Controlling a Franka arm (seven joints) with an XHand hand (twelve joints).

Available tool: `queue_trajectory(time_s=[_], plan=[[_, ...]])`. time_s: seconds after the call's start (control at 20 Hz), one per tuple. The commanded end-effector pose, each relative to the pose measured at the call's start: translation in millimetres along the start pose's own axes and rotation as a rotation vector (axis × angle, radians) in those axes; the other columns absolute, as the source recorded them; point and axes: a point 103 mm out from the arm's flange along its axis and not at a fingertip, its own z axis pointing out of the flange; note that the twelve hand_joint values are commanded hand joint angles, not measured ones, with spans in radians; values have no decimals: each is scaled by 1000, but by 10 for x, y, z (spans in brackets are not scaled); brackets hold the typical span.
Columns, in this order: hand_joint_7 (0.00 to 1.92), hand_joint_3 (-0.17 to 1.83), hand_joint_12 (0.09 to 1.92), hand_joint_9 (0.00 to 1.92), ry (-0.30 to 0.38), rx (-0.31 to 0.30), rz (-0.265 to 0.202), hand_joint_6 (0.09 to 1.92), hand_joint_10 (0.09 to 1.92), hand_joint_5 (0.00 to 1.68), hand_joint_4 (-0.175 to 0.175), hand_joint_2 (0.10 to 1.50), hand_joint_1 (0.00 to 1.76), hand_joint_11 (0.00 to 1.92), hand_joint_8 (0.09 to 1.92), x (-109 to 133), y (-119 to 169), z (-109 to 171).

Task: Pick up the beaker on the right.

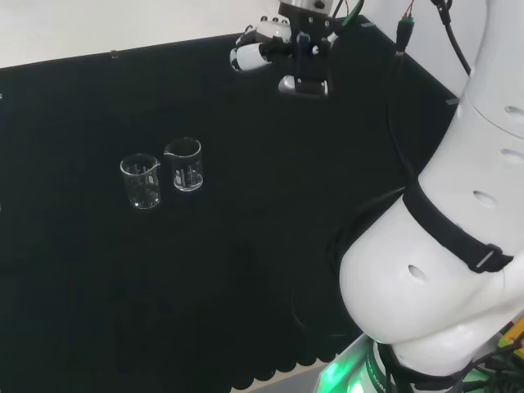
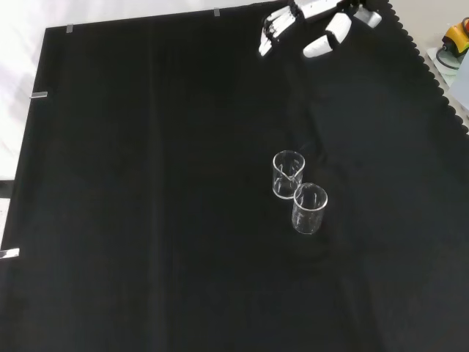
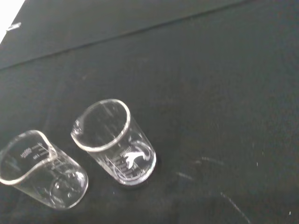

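Note:
Two small clear glass beakers stand upright and close together on the black cloth. In the head view one beaker is on the right and the other beaker on the left. In the front view they are the upper beaker and the lower beaker. The wrist view has both beakers side by side, apparently empty. The hand hangs above the cloth, well to the right of the beakers in the head view, and sits at the top edge in the front view. Its fingers are relaxed and hold nothing.
The arm's big white links take up the right side of the head view. The black cloth's scalloped edge runs down the right of the front view, with a yellow and red object beyond it.

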Motion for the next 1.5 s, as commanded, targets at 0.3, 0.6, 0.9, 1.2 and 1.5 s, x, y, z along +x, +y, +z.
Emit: queue_trajectory(time_s=[0.3, 0.6, 0.9, 1.2, 1.5], plan=[[239, 857, 941, 236, 123, 38, -21, 87, 519, 367, -30, 944, 303, 0, 362, -229, 188, 311], [244, 857, 941, 241, 157, 52, -44, 87, 524, 377, -30, 944, 308, 0, 371, -216, 238, 496], [248, 856, 944, 246, 180, 71, -85, 87, 530, 390, -31, 939, 323, 0, 382, -151, 241, 713], [250, 859, 962, 263, 201, 98, -111, 87, 538, 387, -32, 913, 363, 0, 399, -159, 277, 849], [241, 935, 1095, 315, 206, 126, -127, 87, 550, 362, -31, 703, 543, 0, 449, -195, 328, 961]])
